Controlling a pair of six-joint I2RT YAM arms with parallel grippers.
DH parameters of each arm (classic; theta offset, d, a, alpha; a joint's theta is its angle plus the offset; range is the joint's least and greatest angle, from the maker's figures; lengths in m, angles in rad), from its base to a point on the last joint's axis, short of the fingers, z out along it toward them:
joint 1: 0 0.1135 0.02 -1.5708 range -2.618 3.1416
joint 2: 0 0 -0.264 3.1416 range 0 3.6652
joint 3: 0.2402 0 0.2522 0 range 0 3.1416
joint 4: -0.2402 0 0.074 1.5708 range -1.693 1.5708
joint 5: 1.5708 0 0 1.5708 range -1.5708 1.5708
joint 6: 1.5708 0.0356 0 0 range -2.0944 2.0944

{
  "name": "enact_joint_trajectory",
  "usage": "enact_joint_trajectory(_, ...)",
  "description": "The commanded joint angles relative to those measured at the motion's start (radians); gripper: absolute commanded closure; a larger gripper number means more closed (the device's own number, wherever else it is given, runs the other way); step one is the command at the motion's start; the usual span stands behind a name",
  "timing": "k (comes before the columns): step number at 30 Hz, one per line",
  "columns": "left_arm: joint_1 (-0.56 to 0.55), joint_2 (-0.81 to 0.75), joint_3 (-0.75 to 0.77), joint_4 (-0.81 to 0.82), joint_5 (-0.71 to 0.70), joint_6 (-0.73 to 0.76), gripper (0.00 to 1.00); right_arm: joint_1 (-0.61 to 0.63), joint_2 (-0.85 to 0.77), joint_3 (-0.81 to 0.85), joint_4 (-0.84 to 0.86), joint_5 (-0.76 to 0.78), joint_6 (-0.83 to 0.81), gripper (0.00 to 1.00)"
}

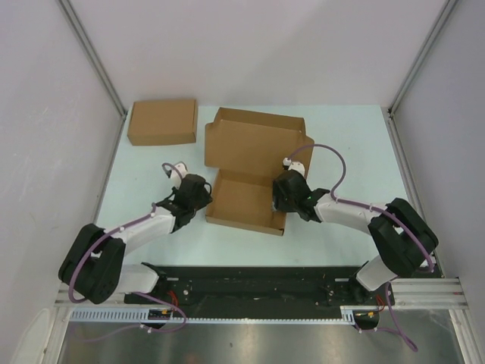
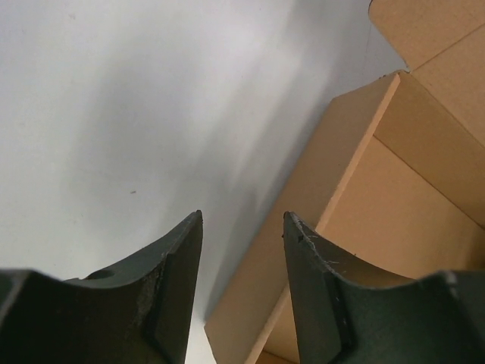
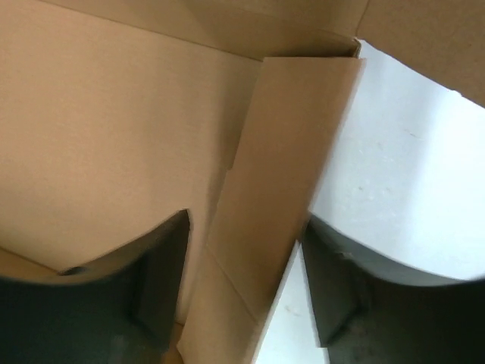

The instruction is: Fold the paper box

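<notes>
R gripper (image 3: 246, 227) straddled paper box's (image 1: 254, 144) right wall (image 3: 280, 152), jaws part-open, not clamped; L gripper (image 2: 242, 220), half-open and empty, sat just outside left wall (image 2: 318, 197).

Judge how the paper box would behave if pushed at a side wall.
The paper box is thin creased cardboard, so its side wall would probably hinge rather than resist. Open and empty, it looks light and would likely slide on the table.
</notes>
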Motion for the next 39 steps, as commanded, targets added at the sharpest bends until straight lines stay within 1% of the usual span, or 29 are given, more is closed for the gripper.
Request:
enact_joint_trajectory(1, -0.015, -0.046, -0.025, 0.007, 0.040, -0.051, 0.48, -0.006, 0.014, 0.047, -0.077, 0.047, -0.044, 0.42)
enact_joint_trajectory(3, -0.017, -0.052, -0.026, 0.004, 0.043, -0.057, 0.48, -0.009, 0.018, 0.047, -0.083, 0.047, -0.052, 0.48)
enact_joint_trajectory(5, -0.020, -0.062, -0.028, 0.000, 0.049, -0.062, 0.48, -0.010, 0.029, 0.048, -0.095, 0.049, -0.055, 0.50)
enact_joint_trajectory(8, -0.026, -0.081, -0.034, -0.008, 0.049, -0.069, 0.43, -0.016, 0.046, 0.047, -0.119, 0.056, -0.066, 0.55)
enact_joint_trajectory(9, -0.026, -0.095, -0.040, -0.007, 0.048, -0.071, 0.39, -0.019, 0.052, 0.048, -0.120, 0.059, -0.066, 0.62)
enact_joint_trajectory(10, -0.028, -0.100, -0.043, -0.008, 0.046, -0.071, 0.38, -0.021, 0.055, 0.048, -0.126, 0.062, -0.067, 0.67)
enact_joint_trajectory(11, -0.028, -0.103, -0.043, -0.008, 0.046, -0.072, 0.35, -0.021, 0.064, 0.047, -0.126, 0.066, -0.069, 0.76)
enact_joint_trajectory(13, -0.028, -0.114, -0.043, -0.011, 0.046, -0.073, 0.33, -0.022, 0.075, 0.047, -0.126, 0.069, -0.075, 0.80)
enact_joint_trajectory(14, -0.028, -0.115, -0.045, -0.013, 0.046, -0.073, 0.32, -0.024, 0.080, 0.048, -0.126, 0.070, -0.072, 0.80)
enact_joint_trajectory(17, -0.028, -0.127, -0.045, -0.013, 0.048, -0.069, 0.30, -0.033, 0.089, 0.047, -0.128, 0.070, -0.074, 0.57)
enact_joint_trajectory(18, -0.028, -0.129, -0.045, -0.011, 0.049, -0.066, 0.30, -0.035, 0.092, 0.047, -0.126, 0.070, -0.075, 0.57)
enact_joint_trajectory(19, -0.028, -0.128, -0.043, -0.013, 0.048, -0.060, 0.30, -0.036, 0.095, 0.047, -0.126, 0.069, -0.081, 0.59)
enact_joint_trajectory(20, -0.028, -0.126, -0.042, -0.013, 0.048, -0.057, 0.30, -0.039, 0.097, 0.047, -0.126, 0.069, -0.083, 0.68)
enact_joint_trajectory(22, -0.028, -0.118, -0.036, -0.016, 0.049, -0.054, 0.30, -0.039, 0.097, 0.048, -0.126, 0.067, -0.087, 0.76)
enact_joint_trajectory(23, -0.029, -0.117, -0.034, -0.017, 0.052, -0.054, 0.30, -0.038, 0.095, 0.048, -0.128, 0.067, -0.087, 0.86)
enact_joint_trajectory(24, -0.029, -0.111, -0.032, -0.020, 0.054, -0.053, 0.30, -0.036, 0.090, 0.047, -0.129, 0.069, -0.087, 0.92)
enact_joint_trajectory(25, -0.031, -0.108, -0.032, -0.022, 0.055, -0.053, 0.30, -0.036, 0.087, 0.047, -0.129, 0.072, -0.086, 0.97)
enact_joint_trajectory(26, -0.032, -0.108, -0.032, -0.023, 0.055, -0.053, 0.30, -0.038, 0.086, 0.048, -0.131, 0.078, -0.083, 1.00)
enact_joint_trajectory(31, -0.055, -0.111, -0.036, -0.037, 0.052, -0.050, 0.30, -0.013, 0.078, 0.047, -0.155, 0.128, -0.074, 1.00)
enact_joint_trajectory(39, -0.088, -0.196, -0.072, -0.068, 0.045, -0.030, 0.28, 0.010, 0.084, 0.036, -0.154, 0.156, -0.054, 1.00)
